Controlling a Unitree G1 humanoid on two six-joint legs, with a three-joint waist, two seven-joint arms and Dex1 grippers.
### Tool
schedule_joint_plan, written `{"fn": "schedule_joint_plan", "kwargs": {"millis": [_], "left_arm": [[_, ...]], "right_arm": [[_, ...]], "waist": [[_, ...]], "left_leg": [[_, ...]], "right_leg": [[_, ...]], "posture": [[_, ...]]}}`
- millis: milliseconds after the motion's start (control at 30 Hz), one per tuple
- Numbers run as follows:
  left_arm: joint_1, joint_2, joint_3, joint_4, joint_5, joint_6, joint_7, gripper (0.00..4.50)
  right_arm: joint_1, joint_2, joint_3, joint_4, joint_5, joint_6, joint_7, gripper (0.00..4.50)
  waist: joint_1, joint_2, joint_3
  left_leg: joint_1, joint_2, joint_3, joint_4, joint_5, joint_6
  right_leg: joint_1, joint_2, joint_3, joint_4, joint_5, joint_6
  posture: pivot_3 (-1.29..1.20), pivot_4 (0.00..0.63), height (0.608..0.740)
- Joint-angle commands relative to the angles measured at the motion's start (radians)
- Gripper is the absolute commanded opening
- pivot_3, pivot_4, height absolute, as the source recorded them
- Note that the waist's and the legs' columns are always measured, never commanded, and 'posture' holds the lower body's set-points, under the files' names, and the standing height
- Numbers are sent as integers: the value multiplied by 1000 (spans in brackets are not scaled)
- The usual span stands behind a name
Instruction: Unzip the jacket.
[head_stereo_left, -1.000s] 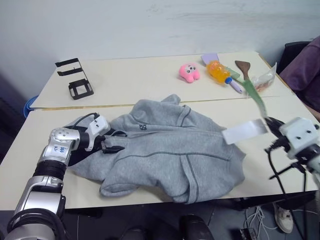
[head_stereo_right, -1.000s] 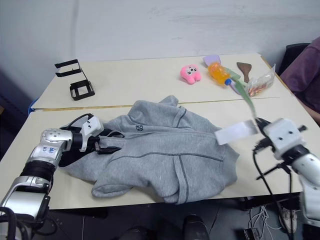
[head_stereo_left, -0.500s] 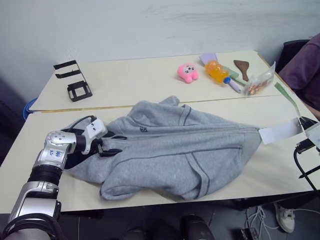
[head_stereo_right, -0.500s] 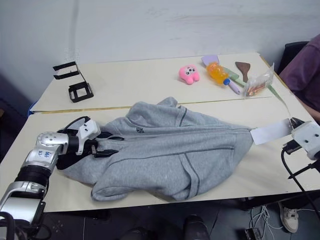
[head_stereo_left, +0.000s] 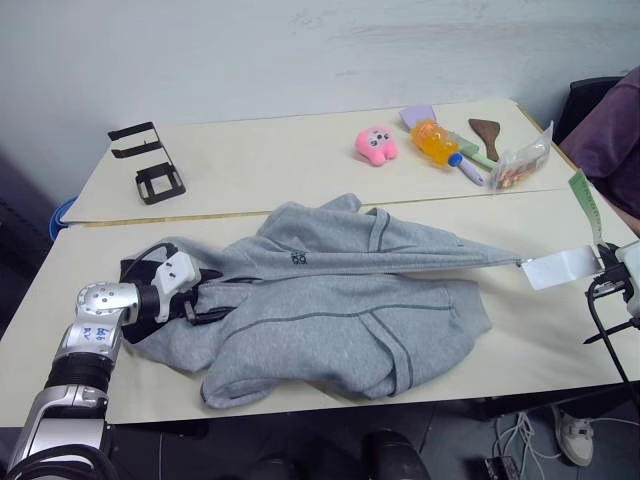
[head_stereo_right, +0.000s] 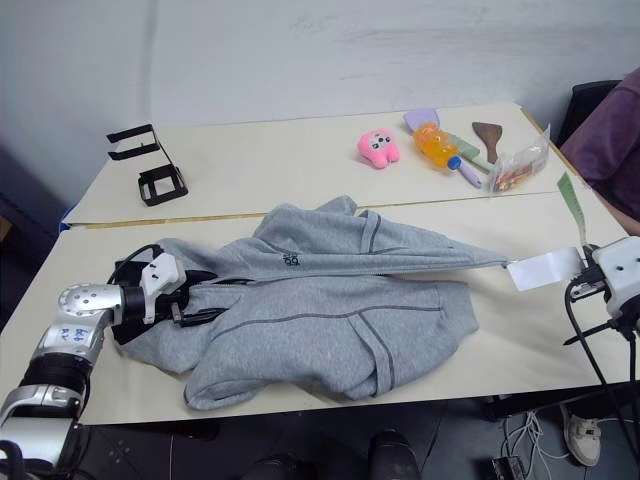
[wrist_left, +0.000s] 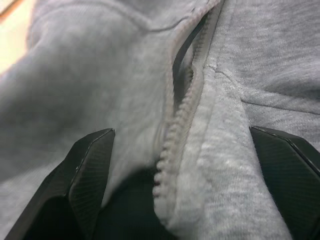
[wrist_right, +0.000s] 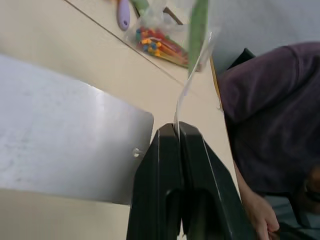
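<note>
Jacket (head_stereo_left: 340, 300): light grey fleece, spread on the near table (head_stereo_left: 540, 330), left of centre; small dark logo (head_stereo_left: 298, 258) on the chest; one edge drawn out taut to the right as a thin ridge ending at the tags.
Zipper (wrist_left: 175, 145): grey teeth running between two fleece edges, parted into a dark gap further up, seen in the left wrist view.
Left gripper (wrist_left: 185, 165): fingers spread wide, one on either side of the zipper seam at the jacket's left end; no grip on the cloth.
Right gripper (wrist_right: 178, 131): at the table's right edge, fingers pressed together on the thin clear string of the hang tags.
Hang tags: white card (head_stereo_left: 556, 269) just beside the gripper, green strip (head_stereo_left: 585, 205) standing above it.
Far table (head_stereo_left: 280, 160): black wire stand (head_stereo_left: 150, 160), pink plush toy (head_stereo_left: 376, 144), orange bottle (head_stereo_left: 437, 141), wooden spoon (head_stereo_left: 488, 136), clear bag of coloured bits (head_stereo_left: 520, 165).
Person (wrist_right: 270, 115): purple sleeve at the right edge.
</note>
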Motion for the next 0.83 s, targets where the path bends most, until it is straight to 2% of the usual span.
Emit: {"fn": "schedule_joint_plan", "kwargs": {"millis": [33, 133, 233, 367, 433, 533, 600, 700, 833], "left_arm": [[90, -8, 42, -71, -91, 22, -81, 4500], [144, 33, 110, -251, -196, 160, -91, 4500], [211, 91, 188, -439, -277, 260, -77, 4500], [301, 152, 261, -572, -315, 334, -60, 4500], [351, 163, 283, -610, -311, 321, -62, 4500], [538, 190, 331, -663, -251, 210, -111, 4500], [607, 194, 348, -648, -218, 152, -105, 4500], [657, 182, 364, -621, -200, 89, -90, 4500], [683, 164, 370, -643, -186, 52, -55, 4500]], "right_arm": [[67, 18, -90, -139, 180, 3, 146, 616], [153, 26, -149, -276, 341, 79, 274, 1544], [235, 11, -182, -438, 436, 169, 350, 2535], [330, 20, -175, -628, 491, 202, 447, 3918], [361, 33, -152, -683, 486, 183, 488, 4474], [471, 50, -51, -776, 479, 174, 606, 4474], [498, 81, -1, -766, 447, 118, 643, 4474], [504, 121, 45, -689, 357, -19, 680, 4474], [467, 154, 47, -612, 327, -97, 666, 4474]], "waist": [[6, -2, 2], [11, -10, 8], [11, -17, 12], [25, -24, 17], [34, -24, 17], [37, -25, 19], [39, -26, 20], [53, -26, 21], [60, -26, 22]], "left_leg": [[-2, 0, 0, 0, 0, 0], [-10, 0, -2, 0, 1, 0], [-20, 0, -4, 4, 1, 2], [-24, 0, -7, 7, -2, 5], [-25, 0, -7, 8, -4, 6], [-26, 0, -8, 9, -7, 7], [-26, 1, -10, 9, -10, 6], [-37, 0, -12, 19, -13, 10], [-38, -3, -12, 24, -15, 13]], "right_leg": [[-3, 0, 0, 1, 0, 0], [-10, 1, -2, 2, 0, 0], [-14, 1, -4, 3, 1, 1], [-14, 0, -6, -1, 1, 2], [-14, 0, -7, -3, 2, 2], [-14, 0, -7, -7, 2, 3], [-14, 1, -10, -8, 1, 2], [-19, 0, -13, -8, 1, 2], [-17, -3, -12, -9, 3, 5]], "posture": [[0, 150, 740], [0, 150, 740], [0, 150, 740], [0, 150, 740], [0, 150, 740], [0, 150, 740], [0, 150, 740], [0, 150, 740], [0, 150, 740]]}}
